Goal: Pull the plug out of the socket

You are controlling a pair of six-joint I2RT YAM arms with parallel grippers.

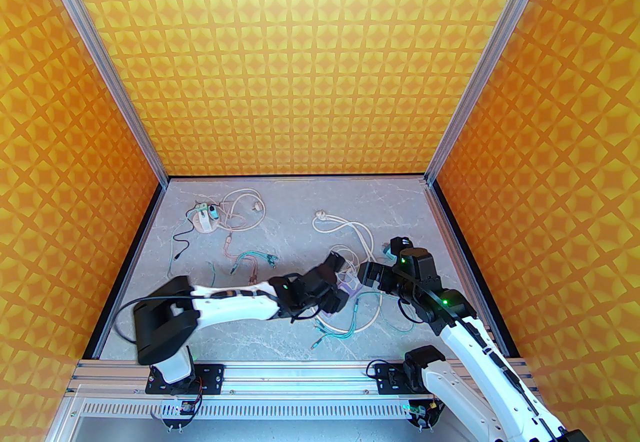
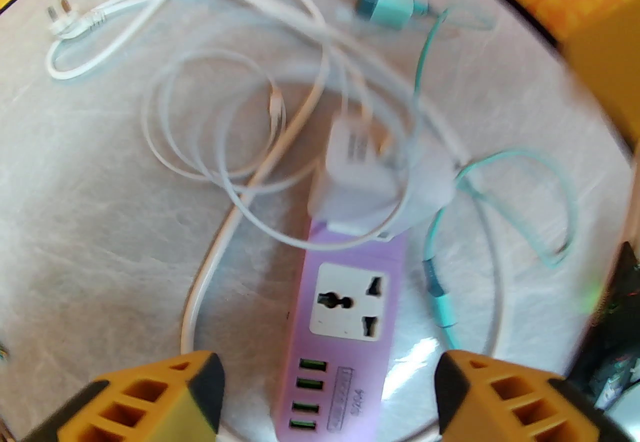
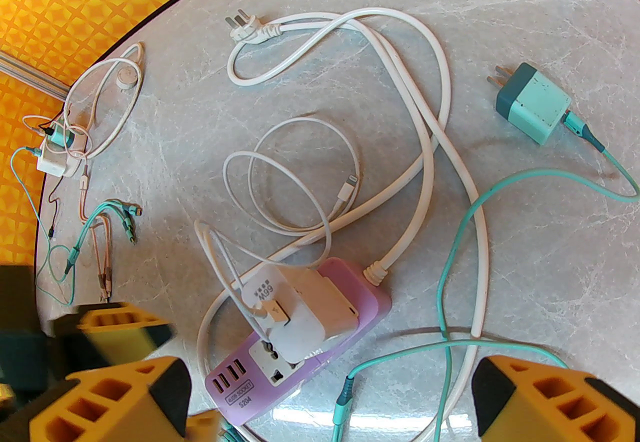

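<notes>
The socket is a purple power strip (image 2: 345, 330) lying flat on the marble table, also in the right wrist view as the strip (image 3: 350, 325). A white charger plug (image 2: 355, 170) sits on its end socket, leaning a little, its pins hidden; the same plug (image 3: 300, 315) carries a thin white cable. My left gripper (image 2: 330, 395) is open, hovering with one yellow finger on each side of the strip's USB end and touching nothing. My right gripper (image 3: 330, 400) is open just off the strip's right side, by its charger end. Both grippers meet by the strip (image 1: 350, 287) at the table's middle right.
A teal charger (image 3: 532, 102) lies unplugged to the right with its teal cable looping past the strip. The strip's thick white cord ends in a three-pin plug (image 3: 242, 27). A second adapter with tangled cables (image 1: 205, 220) sits far left, and loose multi-head cables (image 1: 250, 265) lie nearby.
</notes>
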